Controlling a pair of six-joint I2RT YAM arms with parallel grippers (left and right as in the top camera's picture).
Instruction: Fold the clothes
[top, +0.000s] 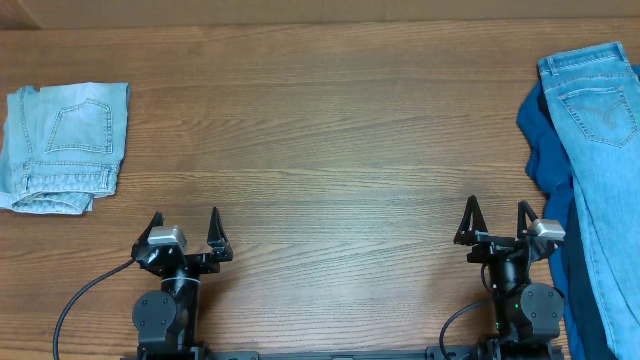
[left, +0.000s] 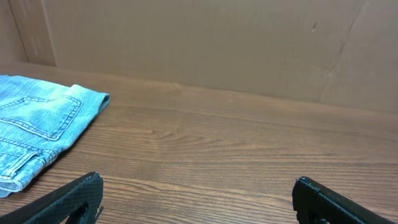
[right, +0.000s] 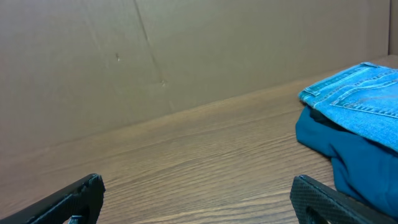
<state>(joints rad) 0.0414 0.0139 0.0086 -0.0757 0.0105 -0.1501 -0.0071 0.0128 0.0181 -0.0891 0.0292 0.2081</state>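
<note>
The pale faded denim shorts lie folded at the table's far left, a stitched back pocket facing up; they also show at the left of the left wrist view. A brighter light-blue denim garment lies along the right edge on top of a dark blue cloth; both show in the right wrist view, the denim over the cloth. My left gripper is open and empty near the front edge. My right gripper is open and empty, just left of the dark blue cloth.
A wooden table spans the overhead view. A brown cardboard wall stands along the table's far edge, also in the right wrist view. A black cable runs from the left gripper.
</note>
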